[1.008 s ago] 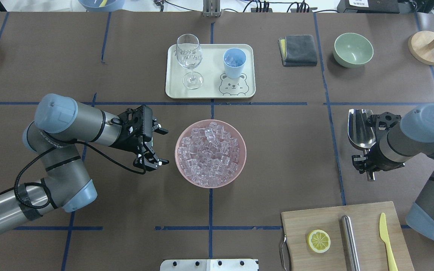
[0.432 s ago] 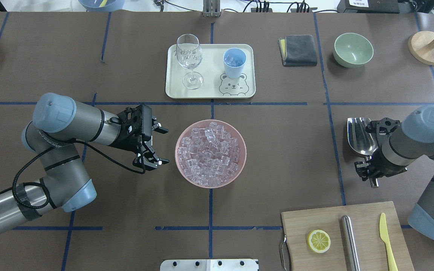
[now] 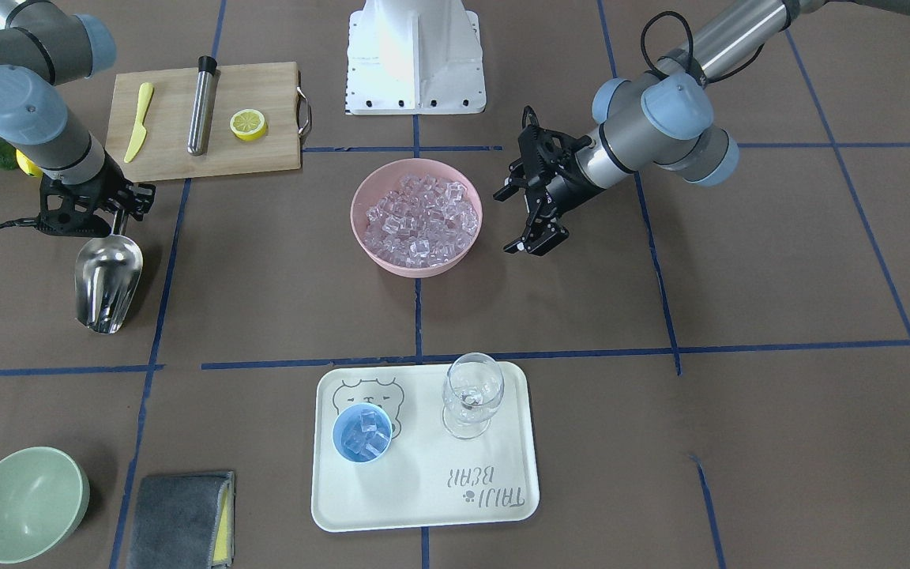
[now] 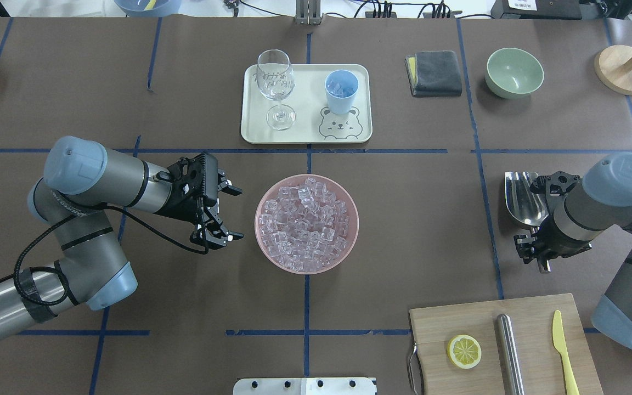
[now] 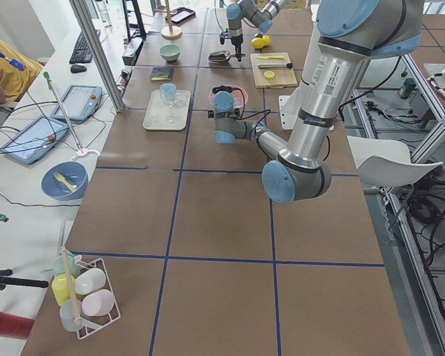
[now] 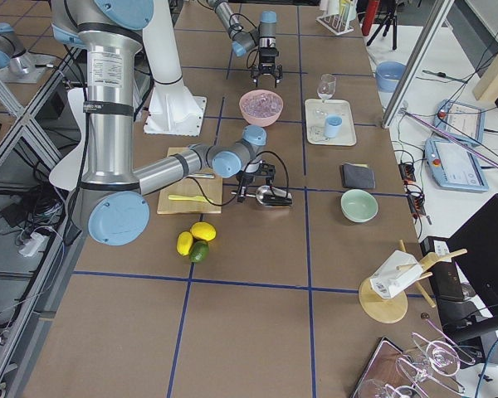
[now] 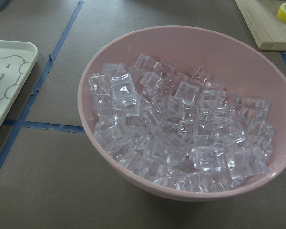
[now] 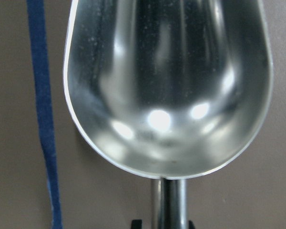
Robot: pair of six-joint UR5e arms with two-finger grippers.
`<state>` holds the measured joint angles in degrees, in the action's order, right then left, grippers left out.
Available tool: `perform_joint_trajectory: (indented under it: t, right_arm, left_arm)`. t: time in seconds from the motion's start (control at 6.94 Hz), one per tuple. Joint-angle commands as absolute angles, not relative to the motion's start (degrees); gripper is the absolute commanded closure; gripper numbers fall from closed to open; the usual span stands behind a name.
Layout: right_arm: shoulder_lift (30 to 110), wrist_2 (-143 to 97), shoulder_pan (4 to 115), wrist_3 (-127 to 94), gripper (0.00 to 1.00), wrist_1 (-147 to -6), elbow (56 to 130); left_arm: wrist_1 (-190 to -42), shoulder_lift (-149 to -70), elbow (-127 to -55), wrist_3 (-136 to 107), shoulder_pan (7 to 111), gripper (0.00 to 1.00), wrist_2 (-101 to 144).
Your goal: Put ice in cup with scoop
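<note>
The ice (image 4: 305,222) fills a pink bowl (image 4: 261,244) at the table's middle; the left wrist view shows the cubes (image 7: 181,129) close up. A few cubes lie in the light-blue cup (image 4: 341,90) on the tray; the front-facing view shows the cup (image 3: 362,432) too. My left gripper (image 4: 235,214) stands open just left of the bowl, holding nothing. At the right, my right gripper (image 4: 535,247) is opening around the handle of the steel scoop (image 4: 523,197), which rests on the table. The scoop's trough (image 8: 167,86) is empty.
A wine glass (image 4: 276,88) shares the cream tray (image 4: 305,134) with the cup. A grey cloth (image 4: 434,73) and green bowl (image 4: 514,72) lie at the back right. A cutting board (image 4: 535,329) with lemon slice, steel cylinder and yellow knife sits front right.
My right arm has drawn the scoop slightly back toward the robot and lower. My left arm has barely moved, gripper still open.
</note>
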<state>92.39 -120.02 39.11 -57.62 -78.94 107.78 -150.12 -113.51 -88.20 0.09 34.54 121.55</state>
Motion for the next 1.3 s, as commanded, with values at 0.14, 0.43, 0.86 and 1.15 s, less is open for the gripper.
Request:
perform_joint_trajectory:
  t: [0.14,0.43,0.86,1.15]
  right_arm:
    - [92.29,-120.14,39.98,-57.83,0.0,-78.84,108.19]
    - [93.07,-120.76,44.18,-57.66,0.0,-78.92,111.08]
    - [94.57,-132.77,58.66,-57.04,0.0,-78.49,112.85]
    - [94.48,-133.59,64.48,-56.87,0.0,-79.01,112.5]
  left_arm:
    - [-150.03,-113.47,-88.24,0.09,34.98,0.0,121.55]
    - [-146.45,-111.81,-88.85,0.26,39.09,0.0,121.73]
    - [-140.91,-103.64,-92.02,0.88,49.79,0.0,121.73]
    - [-139.75,-97.51,-91.67,1.31,56.13,0.0,121.2]
